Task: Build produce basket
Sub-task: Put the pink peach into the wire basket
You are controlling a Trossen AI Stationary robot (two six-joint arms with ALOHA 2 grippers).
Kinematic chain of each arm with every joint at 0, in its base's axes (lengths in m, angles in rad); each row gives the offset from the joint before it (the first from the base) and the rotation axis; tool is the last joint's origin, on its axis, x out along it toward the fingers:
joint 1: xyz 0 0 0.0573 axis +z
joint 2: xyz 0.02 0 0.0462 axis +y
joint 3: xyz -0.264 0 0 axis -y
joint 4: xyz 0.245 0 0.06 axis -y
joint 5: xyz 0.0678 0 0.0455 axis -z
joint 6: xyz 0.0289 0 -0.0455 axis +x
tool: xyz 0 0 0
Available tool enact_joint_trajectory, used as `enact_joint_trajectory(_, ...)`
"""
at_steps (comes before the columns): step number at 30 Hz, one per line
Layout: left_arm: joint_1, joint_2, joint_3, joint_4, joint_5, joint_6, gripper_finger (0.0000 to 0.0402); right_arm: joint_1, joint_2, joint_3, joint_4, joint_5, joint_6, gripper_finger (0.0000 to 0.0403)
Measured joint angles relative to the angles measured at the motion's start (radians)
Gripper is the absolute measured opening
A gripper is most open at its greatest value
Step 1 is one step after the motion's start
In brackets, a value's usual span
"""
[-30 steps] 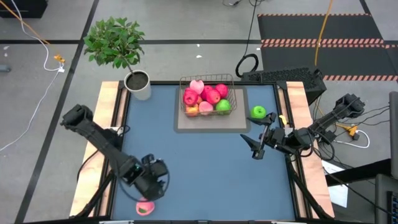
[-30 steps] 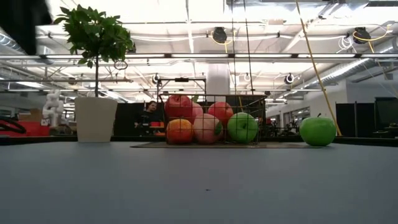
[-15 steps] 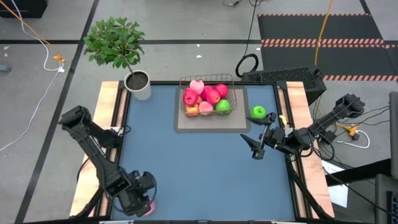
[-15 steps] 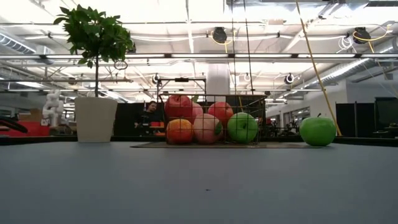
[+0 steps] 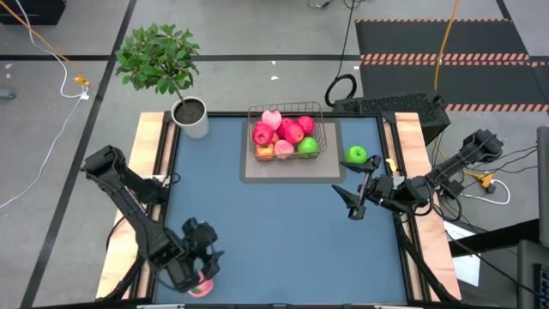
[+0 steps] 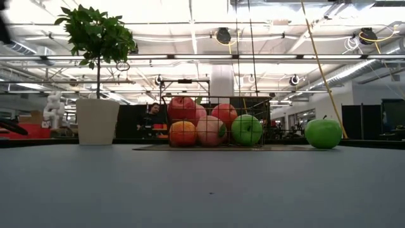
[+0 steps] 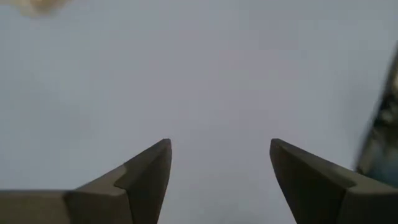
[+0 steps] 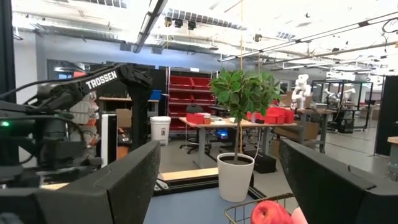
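Observation:
The wire basket (image 5: 287, 137) stands on a grey mat (image 5: 253, 174) at the far middle of the table, holding several red, pink, orange and green fruits; it also shows in the low view (image 6: 215, 123). A green apple (image 5: 356, 155) rests on the table right of the basket. A pink peach (image 5: 204, 287) lies at the near left edge, partly hidden under my left gripper (image 5: 197, 270). That gripper is open above the peach, and in the left wrist view (image 7: 219, 171) only bare table shows between its fingers. My right gripper (image 5: 347, 202) waits open at the right side.
A pale pot (image 5: 192, 118) with a leafy plant stands at the far left corner, also in the low view (image 6: 97, 120). Wooden strips (image 5: 151, 146) line the table's left and right sides. The blue table top (image 5: 274, 232) lies bare between the arms.
My left gripper has gone toward the table's near left edge and come over the pink peach, which lay clear of it a second ago and now shows only partly. The peach has stayed where it was.

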Motion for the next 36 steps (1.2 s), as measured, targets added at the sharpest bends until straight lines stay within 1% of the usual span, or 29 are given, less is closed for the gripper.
enact_joint_trajectory(2,0.041,0.000,0.000,0.000,-0.033,0.048,0.0279,0.000,0.000,0.000,0.000,0.000,0.006,0.0320)
enact_joint_trajectory(6,0.146,0.000,0.000,0.007,-0.039,0.115,0.0277,0.000,0.000,0.000,0.000,0.000,0.012,0.0320)
enact_joint_trajectory(8,0.204,0.000,0.000,0.036,-0.053,0.154,0.0271,0.000,0.000,0.000,0.000,0.000,0.012,0.0320)
enact_joint_trajectory(11,0.295,0.005,0.000,0.153,-0.076,0.237,0.0257,0.000,0.000,0.000,0.000,0.000,0.012,0.0320)
enact_joint_trajectory(14,0.364,0.035,0.000,0.331,-0.077,0.426,0.0239,0.000,0.000,0.000,0.000,0.000,0.012,0.0320)
enact_joint_trajectory(16,0.388,0.071,0.000,0.458,-0.047,0.553,0.0227,0.000,0.000,0.000,0.000,0.000,0.012,0.0320)
enact_joint_trajectory(17,0.397,0.092,0.001,0.506,-0.014,0.593,0.0222,0.000,0.000,0.000,0.000,-0.001,0.012,0.0320)
enact_joint_trajectory(18,0.403,0.113,0.001,0.537,0.033,0.626,0.0217,0.000,0.000,0.000,0.000,-0.001,0.012,0.0320)
enact_joint_trajectory(20,0.410,0.155,-0.001,0.548,0.141,0.653,0.0211,0.000,0.000,0.000,0.000,-0.001,0.012,0.0320)
enact_joint_trajectory(22,0.409,0.189,-0.001,0.534,0.205,0.653,0.0210,0.001,0.000,0.000,-0.001,0.000,0.012,0.0320)
enact_joint_trajectory(24,0.401,0.215,-0.001,0.470,0.234,0.609,0.0213,0.001,0.000,0.000,-0.001,0.000,0.013,0.0320)
enact_joint_trajectory(28,0.393,0.250,-0.001,0.348,0.276,0.440,0.0232,0.001,0.000,0.000,-0.006,-0.001,0.013,0.0320)
enact_joint_trajectory(32,0.392,0.254,-0.001,0.279,0.282,0.211,0.0263,0.001,0.000,0.000,-0.006,-0.001,0.013,0.0320)
enact_joint_trajectory(34,0.391,0.255,-0.001,0.275,0.306,0.169,0.0278,0.001,0.000,0.000,-0.006,-0.001,0.013,0.0320)
enact_joint_trajectory(36,0.389,0.255,-0.001,0.275,0.336,0.168,0.0290,0.001,0.000,0.000,-0.006,-0.001,0.013,0.0320)
